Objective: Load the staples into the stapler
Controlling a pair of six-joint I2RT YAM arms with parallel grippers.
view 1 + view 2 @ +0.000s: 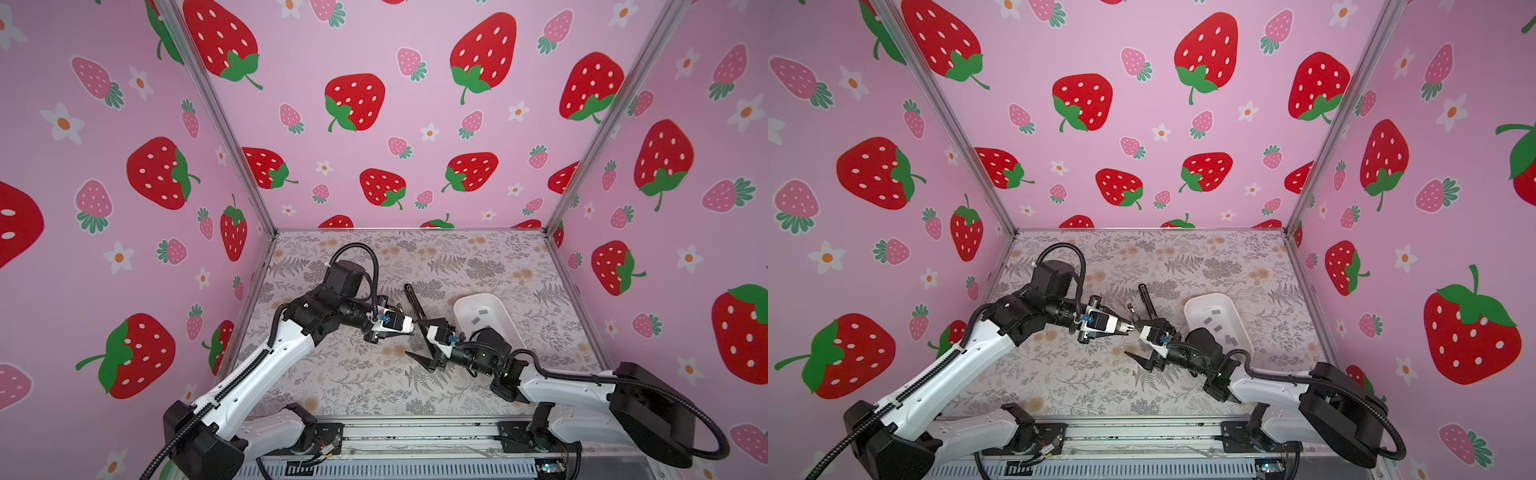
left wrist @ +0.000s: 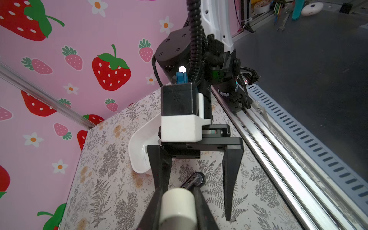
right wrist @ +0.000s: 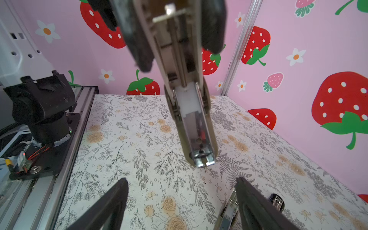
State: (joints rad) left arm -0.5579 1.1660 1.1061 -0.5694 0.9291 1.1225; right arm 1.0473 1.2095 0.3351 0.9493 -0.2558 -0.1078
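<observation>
My left hand (image 2: 177,194) is clamped on the rear end of the stapler (image 3: 191,119) and holds it off the surface (image 1: 353,374) with its magazine channel laid open towards my other arm. From the right wrist view I see a white pusher and bright metal in the channel, but I cannot tell whether a strip already sits there. My right hand (image 3: 181,180) is spread wide and holds nothing, close in front of the stapler's nose. The staples (image 1: 1216,311) lie loose and flat in the white tray (image 1: 1198,309), behind that hand and well apart from the stapler. A black stapler (image 1: 414,301) lies opened on the surface between the two.

I judge the strips to be very light, slick and brittle, since a hard or skewed pinch could snap one along its glued rows. Lying flat on a smooth tray floor, they will likely skate away from the fingers. I would take one strip across its long sides at the middle, squeeze gently and keep it level for the channel
</observation>
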